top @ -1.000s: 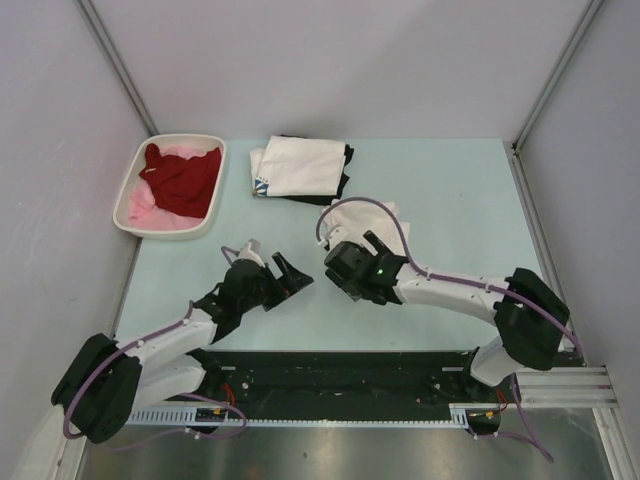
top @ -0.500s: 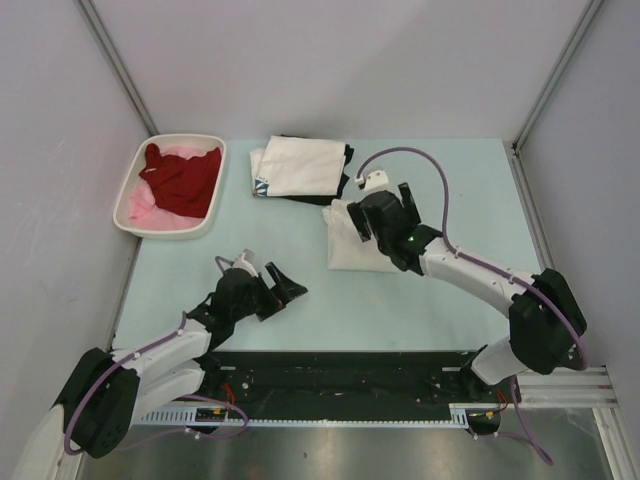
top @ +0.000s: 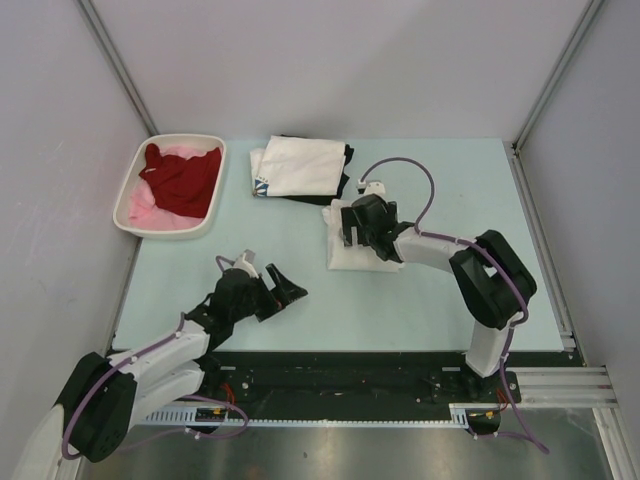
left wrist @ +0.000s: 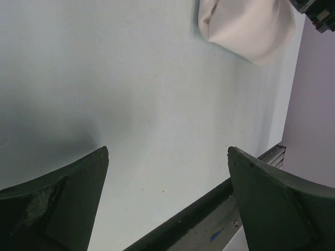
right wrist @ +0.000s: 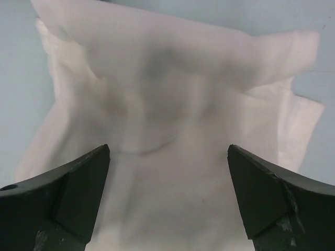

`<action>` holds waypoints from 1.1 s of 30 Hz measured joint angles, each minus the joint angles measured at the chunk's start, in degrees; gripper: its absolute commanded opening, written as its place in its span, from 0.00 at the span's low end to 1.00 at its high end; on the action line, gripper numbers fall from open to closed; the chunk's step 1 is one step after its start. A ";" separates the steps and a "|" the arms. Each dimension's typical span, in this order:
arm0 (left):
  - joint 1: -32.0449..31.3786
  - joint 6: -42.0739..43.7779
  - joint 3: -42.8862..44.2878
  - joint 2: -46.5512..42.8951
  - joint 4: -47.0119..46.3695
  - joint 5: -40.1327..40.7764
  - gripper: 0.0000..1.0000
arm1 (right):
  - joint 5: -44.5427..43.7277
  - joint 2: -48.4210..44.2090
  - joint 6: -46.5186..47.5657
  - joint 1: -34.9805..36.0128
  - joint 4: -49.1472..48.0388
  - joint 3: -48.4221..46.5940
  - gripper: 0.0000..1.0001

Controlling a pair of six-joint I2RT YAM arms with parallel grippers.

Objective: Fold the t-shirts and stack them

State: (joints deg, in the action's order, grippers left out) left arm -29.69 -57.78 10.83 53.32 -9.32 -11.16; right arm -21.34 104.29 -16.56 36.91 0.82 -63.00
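Note:
A folded cream-white t-shirt [top: 352, 258] lies on the table right of centre. My right gripper [top: 352, 228] hovers open and empty just above it. In the right wrist view the shirt [right wrist: 172, 104] fills the frame between the spread jaws of the right gripper [right wrist: 168, 151]. A folded stack [top: 300, 165] lies at the back: a cream shirt with a small blue mark [top: 261, 185] on a black shirt [top: 347, 160]. My left gripper [top: 283, 286] is open and empty over bare table at front left. Its wrist view [left wrist: 167, 151] shows the cream shirt [left wrist: 246, 26] far off.
A white oval basin [top: 131, 178] stands at the back left, holding a dark red shirt [top: 182, 178] on a pink one [top: 146, 209]. Grey walls close in the table on three sides. A black rail [top: 350, 370] runs along the near edge.
My right gripper swung from the front centre to the back, then left over the cream shirt, which now lies flat. My left gripper drew back a little toward the near left.

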 measured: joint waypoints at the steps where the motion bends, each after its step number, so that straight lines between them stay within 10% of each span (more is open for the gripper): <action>1: 0.00 0.00 0.00 0.44 0.00 0.00 1.00 | 0.35 0.13 -0.55 0.13 -0.24 0.00 1.00; 20: 0.00 -0.11 0.00 0.63 -0.42 -1.03 1.00 | -1.11 2.10 -8.41 4.50 -6.49 5.75 1.00; 33: 0.00 -0.28 0.00 -3.61 1.88 -1.01 1.00 | -6.49 -9.66 -19.71 24.02 -2.14 17.97 1.00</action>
State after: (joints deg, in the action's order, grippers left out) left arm -29.69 -58.06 10.83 49.71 -7.44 -12.16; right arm -27.83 94.63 -36.27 60.93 -1.32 -45.04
